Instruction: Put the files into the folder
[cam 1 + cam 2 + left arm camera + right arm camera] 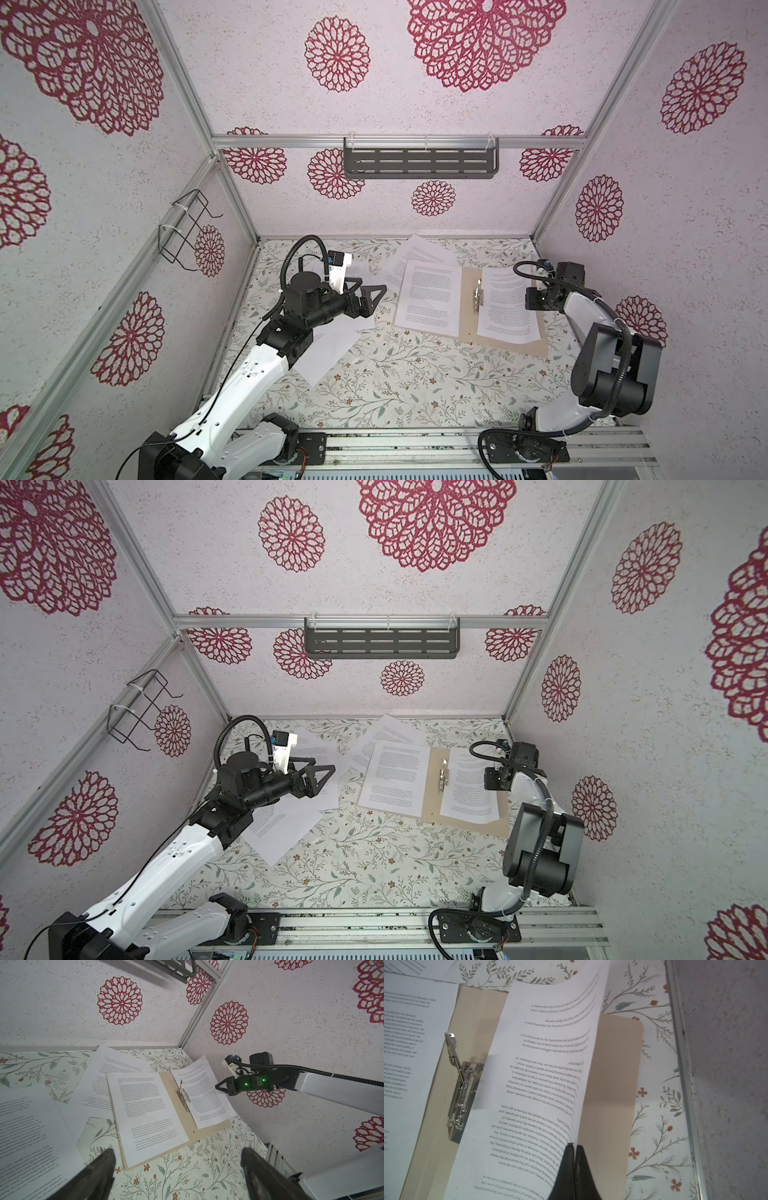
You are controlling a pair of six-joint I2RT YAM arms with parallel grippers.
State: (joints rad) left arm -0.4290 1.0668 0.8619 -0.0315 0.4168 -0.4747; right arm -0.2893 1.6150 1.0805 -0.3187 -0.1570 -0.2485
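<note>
In both top views the folder (467,320) lies open on the floral table (415,386), metal fastener (478,296) at its fold. A printed sheet (430,299) covers its left leaf and a second sheet (509,307) lies over its right leaf. The right gripper (528,300) sits at the folder's right edge, at that second sheet's outer margin. The left gripper (373,284) hovers well to the folder's left, jaws spread and empty, above loose files (328,349); further files (424,247) fan out from behind the folder's far left corner. From the left wrist, two dark fingers (104,1169) stand wide apart with nothing between them, the folder lying beyond, the second sheet's outer side curling up off the right leaf. From the right wrist, the right gripper's fingers (563,1172) are pinched tight on the second sheet's edge, holding that side raised off the folder so bare tan card shows beneath, while the fastener's lever stands up just beside the sheet's inner edge.
</note>
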